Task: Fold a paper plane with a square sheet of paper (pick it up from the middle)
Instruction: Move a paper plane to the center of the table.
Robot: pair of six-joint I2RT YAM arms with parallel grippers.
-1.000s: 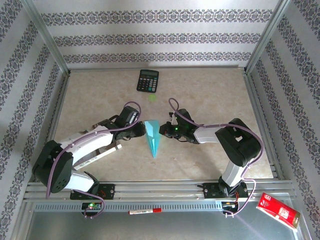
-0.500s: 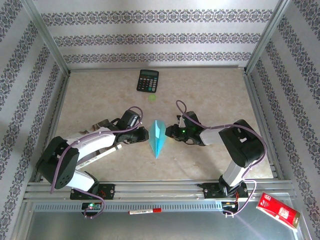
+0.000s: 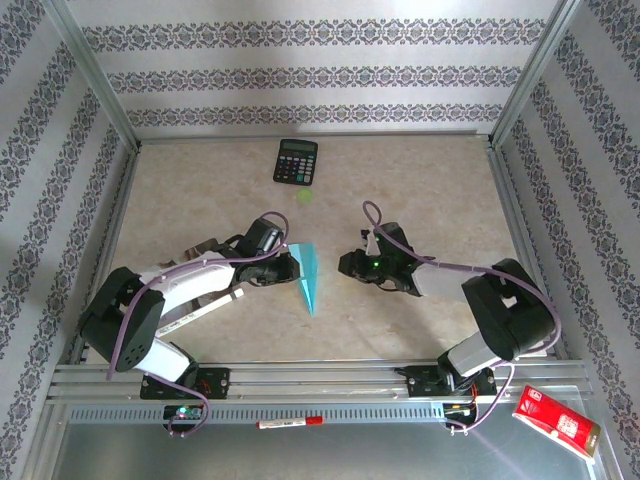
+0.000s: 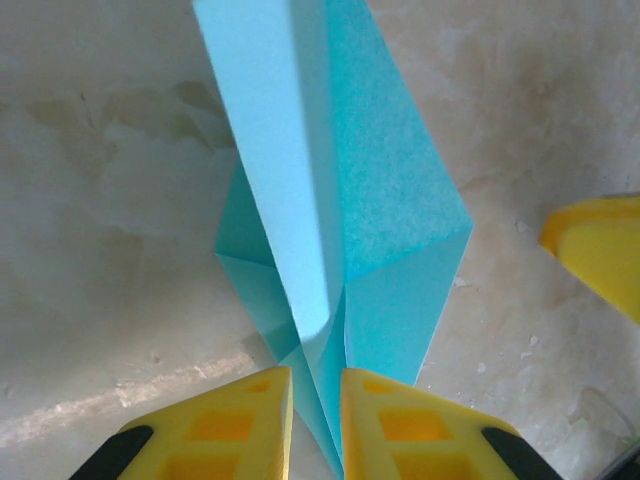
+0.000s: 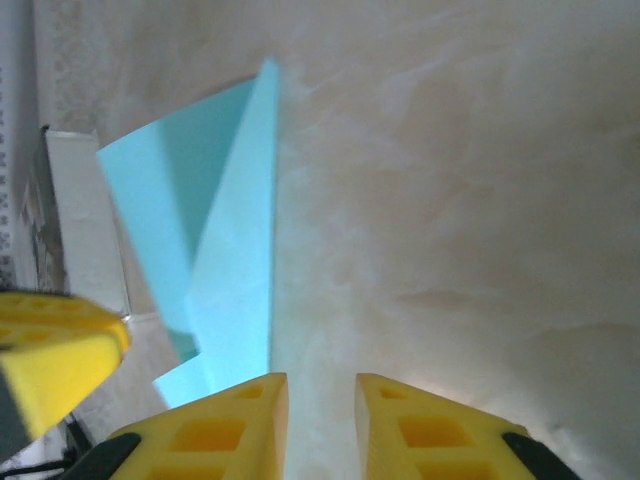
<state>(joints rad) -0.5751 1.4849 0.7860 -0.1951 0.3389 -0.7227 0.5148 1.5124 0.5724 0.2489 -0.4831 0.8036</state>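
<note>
The square sheet of paper is folded into a slim light-cyan paper plane (image 3: 309, 276), its point toward the near edge. My left gripper (image 3: 289, 268) is part open over the plane's centre fold; in the left wrist view the cyan paper plane (image 4: 350, 200) runs up from between the yellow fingers (image 4: 240, 420). My right gripper (image 3: 346, 264) stands to the right of the plane, apart from it and open. The right wrist view has bare table between my right gripper's (image 5: 317, 390) fingers, and the paper plane (image 5: 235, 260) lies off to their left.
A black calculator (image 3: 296, 161) lies at the back of the marbled table (image 3: 420, 190). A white flat booklet (image 3: 210, 307) lies under the left arm. A red packet (image 3: 555, 420) and a pen (image 3: 290, 423) sit beyond the front rail. Metal frame posts bound the sides.
My right gripper opened, let go of the plane and drew back to the right. The left gripper stayed slightly open, and the plane now stands narrower, more on edge.
</note>
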